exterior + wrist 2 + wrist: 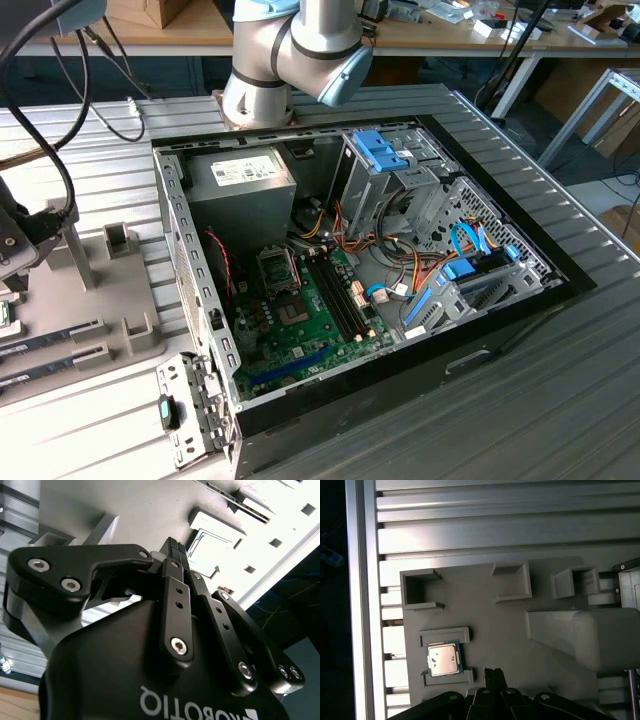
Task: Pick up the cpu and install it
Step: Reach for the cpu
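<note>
I judge this to be the pick-up stage: the cpu [444, 659] is not yet in my grip. It lies flat, metal face up, seated in a shallow walled nest [445, 635] on the grey fixture plate [485, 625], which rests on the ribbed counter [495, 525]. In the exterior view that plate sits toward nine o'clock from the open computer case [172, 230], at the exterior view's left, well apart from the motherboard [300, 335].

My pincer [492, 674] is clenched on nothing. In both wrist views the two fingertips [173, 546] press together with no gap and no chip between them. In the first wrist view the tips stand just beside the nest, off the chip's edge rather than over its middle. As far as I can see, they touch neither the chip nor the nest walls. I hang a short way above the plate.

Inside the case, the square frame I take for the socket [279, 268] sits toward eleven o'clock from the board's middle, beside the long memory slots [340, 295]. It is too small to tell whether it stands open.

To my mind the grasp calls for the pincer to spread wider than the chip and centre over it. It should then close gently on two edges where the nest walls leave room, since a thin flat chip can tilt or slip.
</note>
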You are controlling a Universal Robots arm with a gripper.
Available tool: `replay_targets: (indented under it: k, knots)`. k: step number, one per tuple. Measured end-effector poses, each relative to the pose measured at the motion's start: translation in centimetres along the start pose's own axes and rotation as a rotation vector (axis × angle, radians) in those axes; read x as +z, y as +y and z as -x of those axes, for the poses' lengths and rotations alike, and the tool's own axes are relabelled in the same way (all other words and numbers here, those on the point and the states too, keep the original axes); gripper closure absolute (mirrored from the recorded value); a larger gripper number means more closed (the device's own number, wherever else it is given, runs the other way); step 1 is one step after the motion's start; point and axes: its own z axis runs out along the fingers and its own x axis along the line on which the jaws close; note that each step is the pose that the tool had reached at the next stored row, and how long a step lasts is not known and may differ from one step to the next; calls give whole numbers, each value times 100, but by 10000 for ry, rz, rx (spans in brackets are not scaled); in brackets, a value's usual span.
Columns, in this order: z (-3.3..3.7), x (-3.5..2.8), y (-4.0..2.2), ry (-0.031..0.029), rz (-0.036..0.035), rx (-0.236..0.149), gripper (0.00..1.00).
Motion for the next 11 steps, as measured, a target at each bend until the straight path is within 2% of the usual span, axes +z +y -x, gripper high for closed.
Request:
replay_targets:
  k: [11]
  knots:
    - [-2,62,-3,0,0,0,90]
